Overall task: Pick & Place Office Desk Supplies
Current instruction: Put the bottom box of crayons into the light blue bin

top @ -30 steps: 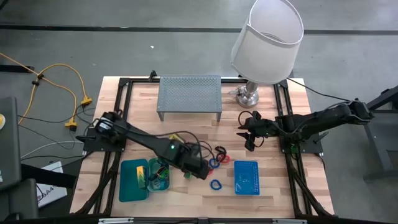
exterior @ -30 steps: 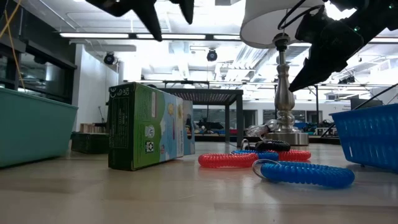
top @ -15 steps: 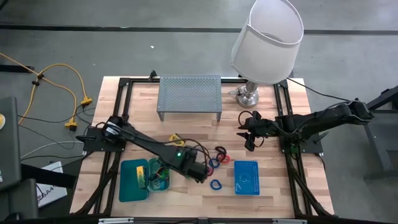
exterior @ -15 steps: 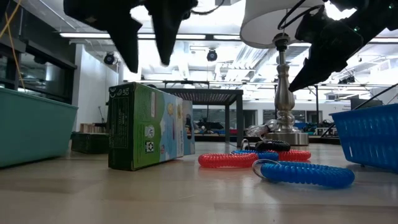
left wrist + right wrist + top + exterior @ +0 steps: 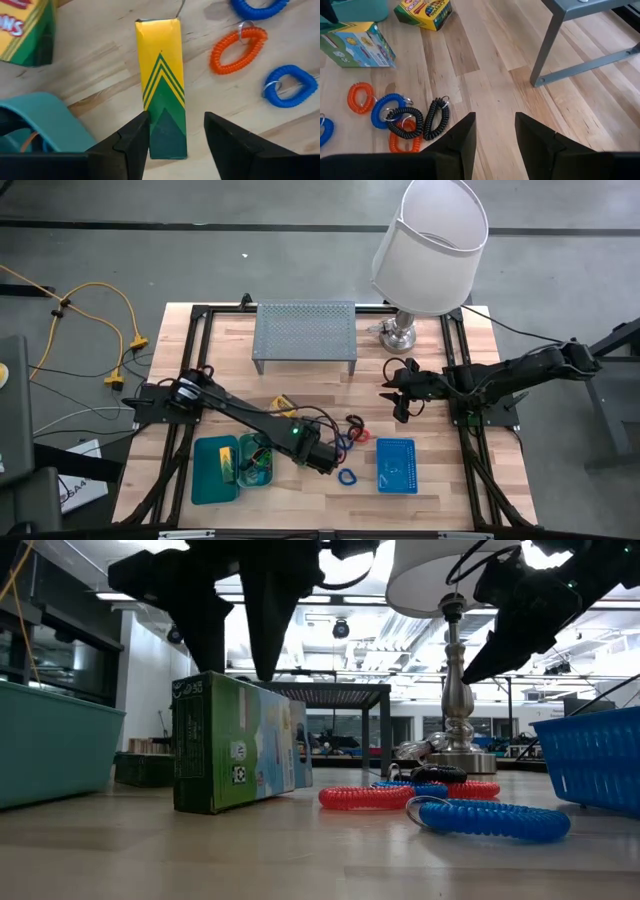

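i see the wooden desk (image 5: pixel 320 375) with the teal tray (image 5: pixel 214 472) at its near left and the blue mesh basket (image 5: pixel 396 466) near right. my left tool (image 5: pixel 175 131) hangs over the upright crayon box (image 5: pixel 161 85) just beside the tray, its fingers (image 5: pixel 134 140) spread either side of the box's top, not clamping it. my right tool (image 5: pixel 495 131) waits open above the desk near the lamp (image 5: pixel 428 250). a second crayon box (image 5: pixel 423 11) lies flat farther back. the red, blue and black band loops (image 5: pixel 400 116) cluster between the upright box and the basket.
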Tool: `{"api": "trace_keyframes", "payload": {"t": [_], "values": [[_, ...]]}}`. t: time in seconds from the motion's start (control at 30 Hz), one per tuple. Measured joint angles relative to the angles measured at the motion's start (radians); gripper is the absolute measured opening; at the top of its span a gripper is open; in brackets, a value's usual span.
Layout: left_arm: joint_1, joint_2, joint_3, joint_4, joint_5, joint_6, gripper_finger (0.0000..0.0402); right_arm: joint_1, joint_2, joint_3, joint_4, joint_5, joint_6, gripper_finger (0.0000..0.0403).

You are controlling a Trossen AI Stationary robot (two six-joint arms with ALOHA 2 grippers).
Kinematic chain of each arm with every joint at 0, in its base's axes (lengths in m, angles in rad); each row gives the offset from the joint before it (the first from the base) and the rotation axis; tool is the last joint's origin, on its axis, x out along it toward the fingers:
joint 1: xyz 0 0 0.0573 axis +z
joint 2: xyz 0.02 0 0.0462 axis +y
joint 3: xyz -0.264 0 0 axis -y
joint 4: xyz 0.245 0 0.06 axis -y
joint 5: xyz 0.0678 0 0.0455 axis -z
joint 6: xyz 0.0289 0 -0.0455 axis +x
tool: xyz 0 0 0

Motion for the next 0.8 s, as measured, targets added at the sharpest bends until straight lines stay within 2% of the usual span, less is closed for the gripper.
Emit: {"api": "trace_keyframes", "payload": {"t": [0.8], "values": [[0.001, 0.009, 0.0, 0.009, -0.001, 0.015, 0.0179, 0.0, 0.0, 0.0, 0.029, 0.0, 0.0, 0.0124]]}}
